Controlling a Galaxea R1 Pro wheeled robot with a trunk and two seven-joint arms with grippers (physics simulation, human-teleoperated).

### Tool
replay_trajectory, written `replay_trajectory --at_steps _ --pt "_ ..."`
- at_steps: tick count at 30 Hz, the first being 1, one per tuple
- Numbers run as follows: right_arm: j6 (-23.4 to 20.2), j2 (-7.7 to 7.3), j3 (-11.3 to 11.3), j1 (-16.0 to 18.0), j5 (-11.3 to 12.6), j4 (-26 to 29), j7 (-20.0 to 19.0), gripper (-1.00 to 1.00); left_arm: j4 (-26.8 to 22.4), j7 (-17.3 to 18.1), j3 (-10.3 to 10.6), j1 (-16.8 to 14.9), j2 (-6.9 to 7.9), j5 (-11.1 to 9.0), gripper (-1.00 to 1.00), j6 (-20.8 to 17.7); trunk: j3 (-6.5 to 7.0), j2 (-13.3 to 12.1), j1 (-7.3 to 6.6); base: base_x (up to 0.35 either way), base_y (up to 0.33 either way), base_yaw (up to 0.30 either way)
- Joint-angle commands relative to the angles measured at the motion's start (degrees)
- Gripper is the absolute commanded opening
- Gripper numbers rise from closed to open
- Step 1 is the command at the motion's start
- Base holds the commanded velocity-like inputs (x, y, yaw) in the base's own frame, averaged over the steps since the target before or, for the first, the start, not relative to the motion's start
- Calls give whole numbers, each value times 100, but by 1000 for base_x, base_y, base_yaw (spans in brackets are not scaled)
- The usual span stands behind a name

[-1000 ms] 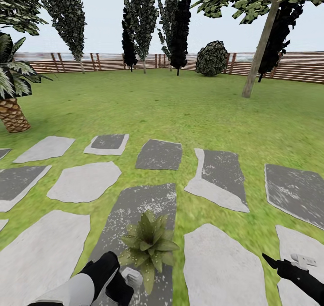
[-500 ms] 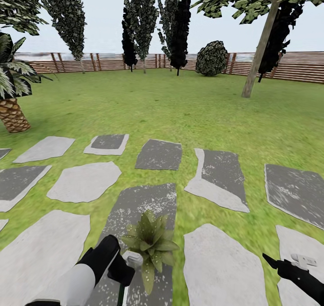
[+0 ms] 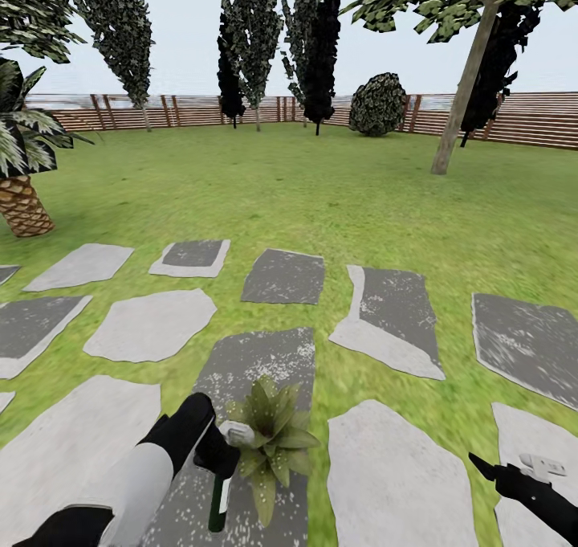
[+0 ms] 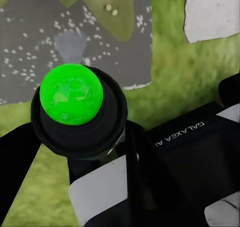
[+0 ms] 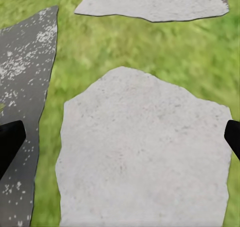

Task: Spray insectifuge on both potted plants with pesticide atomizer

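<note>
Reaching forward and down at the lower left of the head view, the left hand [image 3: 215,455] is pinching the pesticide atomizer [image 3: 225,471], whose green and black top is just short of the leaves of the potted plant [image 3: 269,434] and whose dark body is hanging below the hand. That plant is sitting on a speckled grey slab [image 3: 249,362]. Low at the right, the right hand [image 3: 491,472] is hovering over a pale slab [image 5: 145,152], its fingers [image 5: 10,142] spread wide apart.
</note>
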State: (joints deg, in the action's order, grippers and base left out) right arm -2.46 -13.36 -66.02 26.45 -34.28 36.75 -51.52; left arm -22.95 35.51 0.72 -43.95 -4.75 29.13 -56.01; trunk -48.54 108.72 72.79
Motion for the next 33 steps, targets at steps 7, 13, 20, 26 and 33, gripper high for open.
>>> replay_trajectory --at_steps 7,13,20,26,33 --pt "-26 0 -31 10 -36 7 -38 100 -211 52 7 -60 -8 58 -100 -76 -5 3 -1 0 0 0" --pt "-26 9 -8 10 -52 14 -43 100 -218 171 14 -399 -17 62 -100 -85 -5 3 -1 0 0 0" --pt "-26 9 -8 10 -52 16 -47 100 -219 468 21 -538 -17 75 -100 -86 -5 3 -1 0 0 0" --pt "-26 9 -8 10 -51 14 -48 100 -187 483 46 -544 -17 84 -100 -90 -5 3 -1 0 0 0" --pt "-26 9 -8 10 -52 16 -48 100 168 489 451 -544 -17 84 -100 -82 -5 3 -1 0 0 0"
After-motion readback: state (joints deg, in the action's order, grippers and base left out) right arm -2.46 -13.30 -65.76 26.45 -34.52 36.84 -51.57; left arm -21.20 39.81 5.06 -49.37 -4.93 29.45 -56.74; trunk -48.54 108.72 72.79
